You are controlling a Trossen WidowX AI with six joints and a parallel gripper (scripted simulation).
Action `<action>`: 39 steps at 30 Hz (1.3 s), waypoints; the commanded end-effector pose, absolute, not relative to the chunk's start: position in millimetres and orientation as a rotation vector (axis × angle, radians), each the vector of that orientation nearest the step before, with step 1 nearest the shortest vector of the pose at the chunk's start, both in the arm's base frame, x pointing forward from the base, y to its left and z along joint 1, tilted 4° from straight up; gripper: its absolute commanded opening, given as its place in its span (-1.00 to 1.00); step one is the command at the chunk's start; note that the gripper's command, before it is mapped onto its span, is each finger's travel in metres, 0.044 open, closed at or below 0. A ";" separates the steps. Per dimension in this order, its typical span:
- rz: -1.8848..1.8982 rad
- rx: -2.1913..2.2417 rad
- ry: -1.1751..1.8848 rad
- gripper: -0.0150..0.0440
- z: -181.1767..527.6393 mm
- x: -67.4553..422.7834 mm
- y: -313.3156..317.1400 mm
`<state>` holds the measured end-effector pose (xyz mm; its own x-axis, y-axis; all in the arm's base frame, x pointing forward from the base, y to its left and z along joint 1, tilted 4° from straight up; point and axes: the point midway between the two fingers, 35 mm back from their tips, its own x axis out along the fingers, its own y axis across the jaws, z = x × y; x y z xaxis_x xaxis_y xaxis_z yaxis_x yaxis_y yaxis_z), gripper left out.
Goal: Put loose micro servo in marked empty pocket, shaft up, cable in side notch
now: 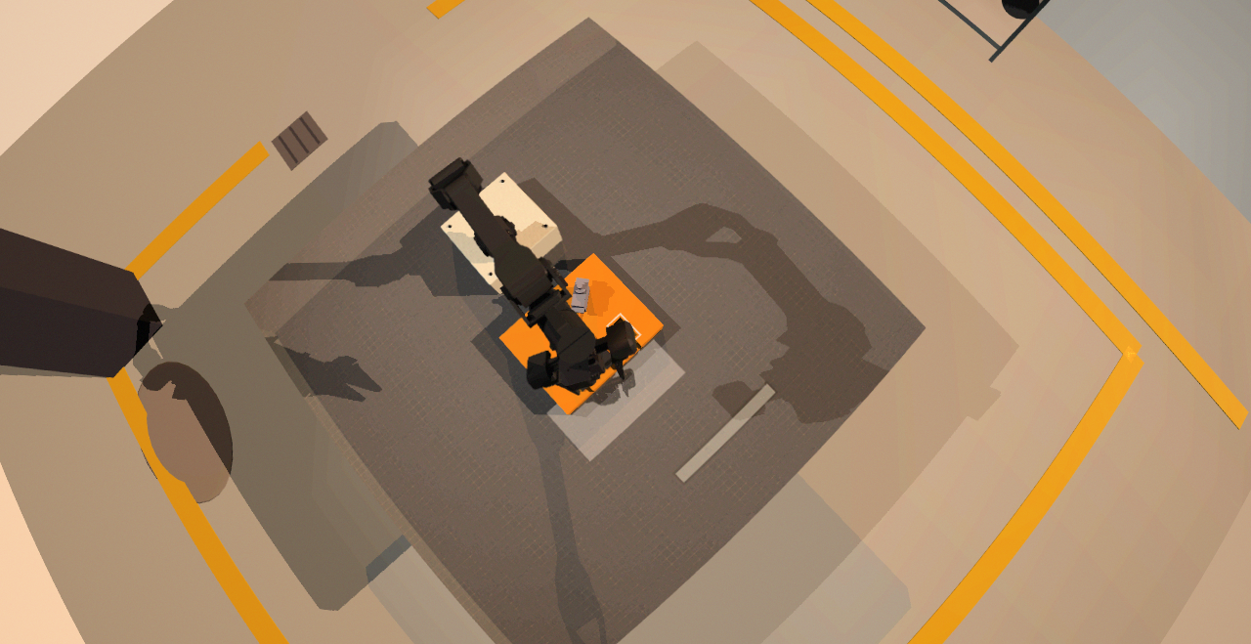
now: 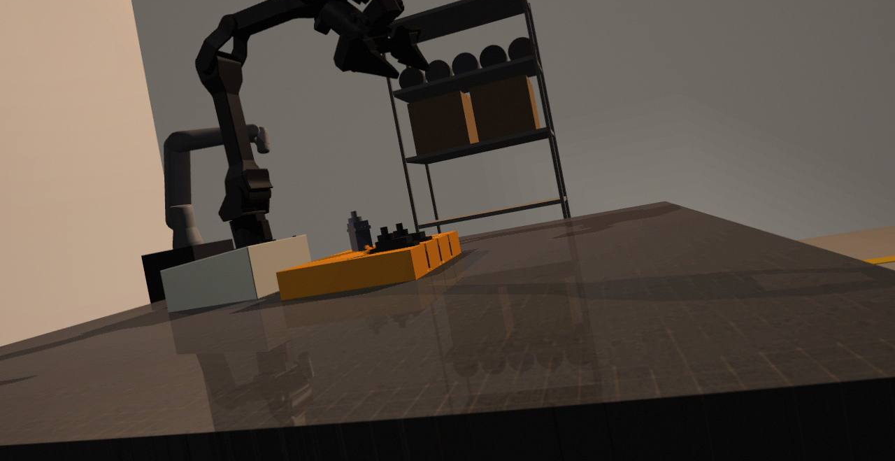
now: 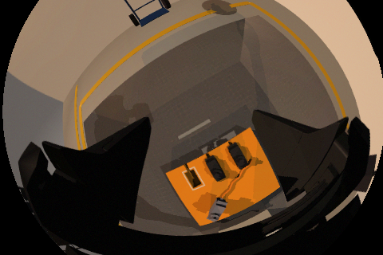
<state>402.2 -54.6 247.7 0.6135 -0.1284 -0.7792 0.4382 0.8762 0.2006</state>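
Observation:
The orange deck (image 1: pixel 645 315) (image 2: pixel 350 276) (image 3: pixel 261 182) lies on the dark table beside the arm's base. The loose grey micro servo (image 1: pixel 581 292) (image 2: pixel 358 233) (image 3: pixel 216 209) stands on the deck's top near one edge, and its cable trails across the deck. The white-outlined empty pocket (image 3: pixel 185 177) (image 1: pixel 629 325) sits at the end of a row with two black servos (image 3: pixel 215 167) (image 3: pixel 236 155) seated beside it. My gripper (image 1: pixel 617 355) (image 2: pixel 407 68) (image 3: pixel 203 119) is open and empty. It hangs high above the deck, pointing down, far from the servo.
The arm stands on a white base block (image 1: pixel 525 207) (image 2: pixel 231 276) next to the deck. A pale strip (image 1: pixel 724 433) (image 3: pixel 194 129) lies on the table beyond the deck. A shelf rack (image 2: pixel 544 113) with boxes and a second grey arm (image 2: pixel 181 176) stand behind the table.

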 end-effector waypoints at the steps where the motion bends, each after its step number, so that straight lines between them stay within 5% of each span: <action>1: -0.337 0.399 0.857 0.95 246.2 401.5 -53.6; 27: -0.722 0.704 1.484 1.00 70.7 230.6 39.1; 39: -0.741 0.706 1.498 1.00 42.3 222.4 37.9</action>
